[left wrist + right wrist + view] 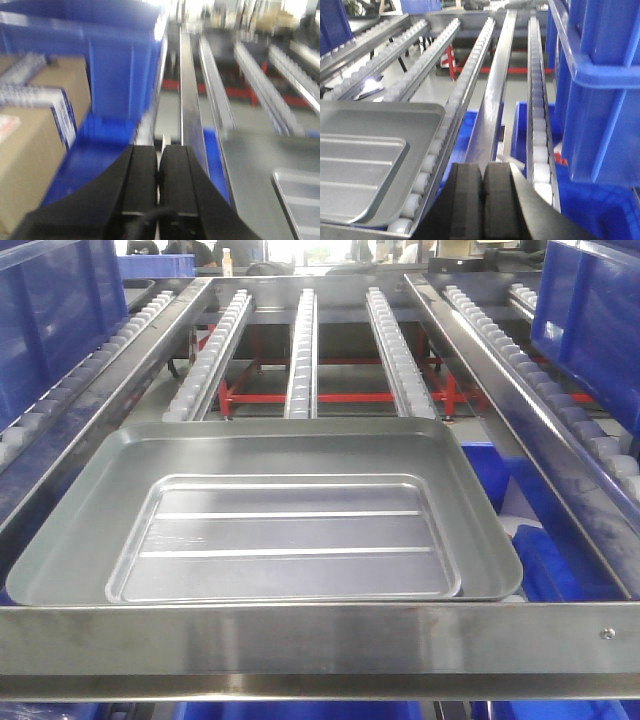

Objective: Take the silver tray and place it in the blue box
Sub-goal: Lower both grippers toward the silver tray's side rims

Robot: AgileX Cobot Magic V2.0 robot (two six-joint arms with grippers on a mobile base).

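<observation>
The silver tray (285, 540), shallow with two long ridges, lies on the roller conveyor. Its ridged floor shows at the lower left of the right wrist view (355, 165) and, blurred, at the lower right of the left wrist view (300, 200). A ribbed blue box (600, 75) stands right of the rollers; another blue box (120, 60) stands on the left. My left gripper (159, 148) is shut and empty, left of the tray. My right gripper (483, 166) is shut and empty, right of the tray. Neither gripper shows in the front view.
A steel crossbar (320, 640) runs across the front of the conveyor. Roller rails (300, 350) stretch away behind the tray over a red frame (340, 397). More blue bins (560, 560) sit below on the right. Cardboard cartons (30, 150) stand at the far left.
</observation>
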